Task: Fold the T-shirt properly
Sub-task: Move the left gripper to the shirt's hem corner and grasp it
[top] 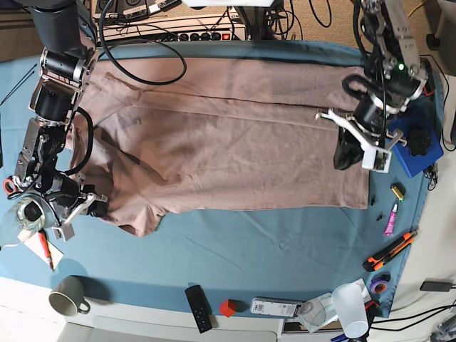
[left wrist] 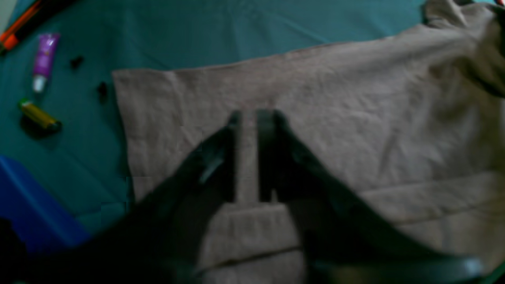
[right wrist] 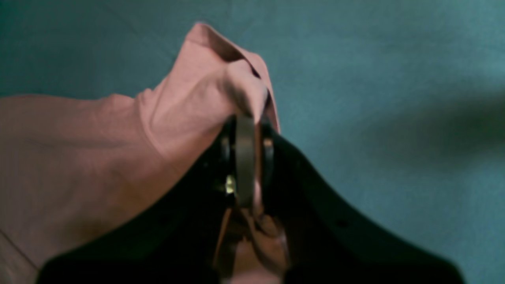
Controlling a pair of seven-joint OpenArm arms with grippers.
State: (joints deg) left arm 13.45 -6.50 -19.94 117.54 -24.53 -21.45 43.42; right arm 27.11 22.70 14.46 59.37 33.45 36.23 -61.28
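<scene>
The pink-beige T-shirt (top: 228, 135) lies spread flat across the blue table cloth (top: 285, 242). In the base view its hem is to the right and its sleeves are to the left. My right gripper (right wrist: 246, 122) is shut on a bunched fold of the T-shirt (right wrist: 79, 150) at the near sleeve. It sits at the left of the base view (top: 96, 208). My left gripper (left wrist: 252, 115) hovers over the T-shirt (left wrist: 355, 118) close to the hem. Its fingers stand a narrow gap apart, with flat fabric showing between them. In the base view it hangs at the right (top: 347, 158).
Right of the hem lie a purple tube (left wrist: 44, 59), a yellow lighter (left wrist: 39, 115) and a blue box (top: 417, 146). An orange cutter (top: 390, 251), a plastic cup (top: 350, 308), a remote (top: 199, 306) and a mug (top: 68, 296) line the front edge.
</scene>
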